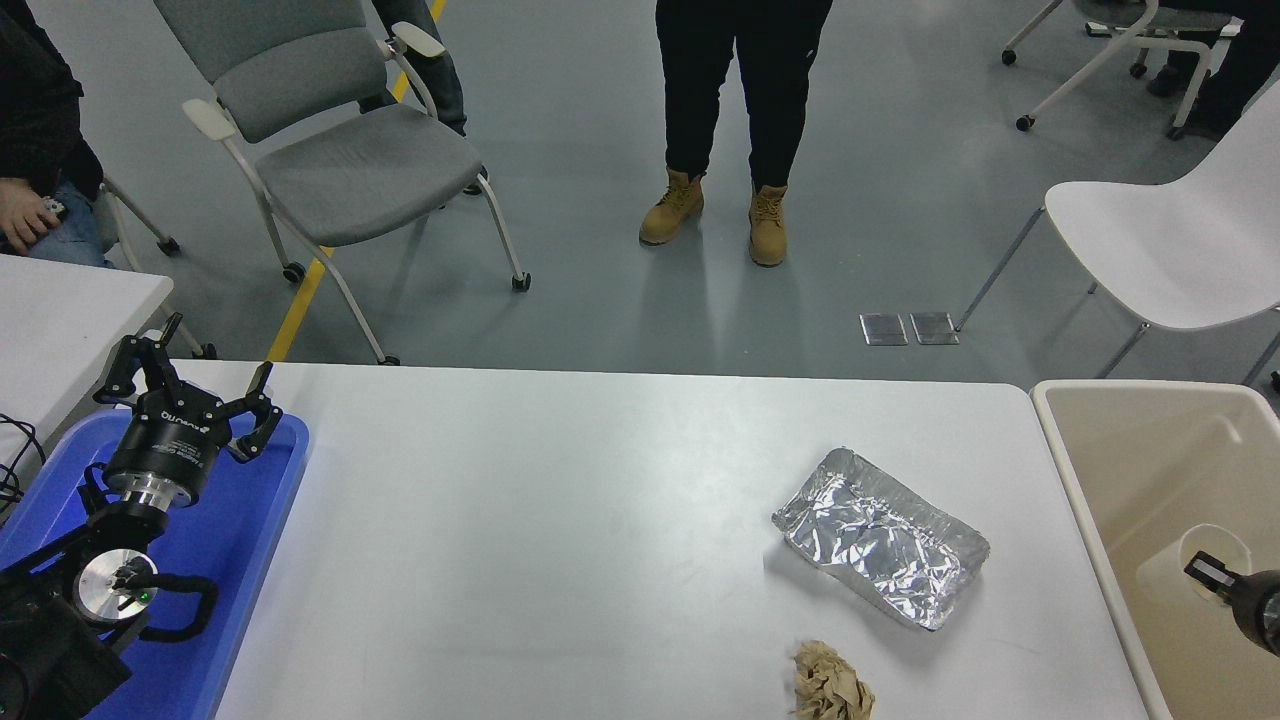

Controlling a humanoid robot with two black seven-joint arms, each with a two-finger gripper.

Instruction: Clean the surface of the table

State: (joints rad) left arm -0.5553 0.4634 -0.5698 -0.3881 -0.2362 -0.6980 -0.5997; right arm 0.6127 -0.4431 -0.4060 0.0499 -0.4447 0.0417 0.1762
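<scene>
We see desk [560, 520] ahead, foil tray [880, 537] and paper wad [830, 685] on it. Right gripper [1215, 572] over bin [1100, 560], holding clear cup. Left gripper [190, 385] parked, spread, empty. We judge next: release cup into bin.

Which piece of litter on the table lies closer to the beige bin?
The crumpled foil tray; the brown paper wad sits farther from the bin, at the table's near edge.

Clutter and furniture around the workspace

A crumpled rectangular silver foil tray [881, 537] lies near a wadded ball of brown paper [830, 684]. A blue plastic tray [255, 520] sits left, a beige rectangular bin [1120, 480] right. Beyond stand a grey wheeled chair [330, 150], a white chair [1170, 240] and a person in tan boots [740, 110].
</scene>
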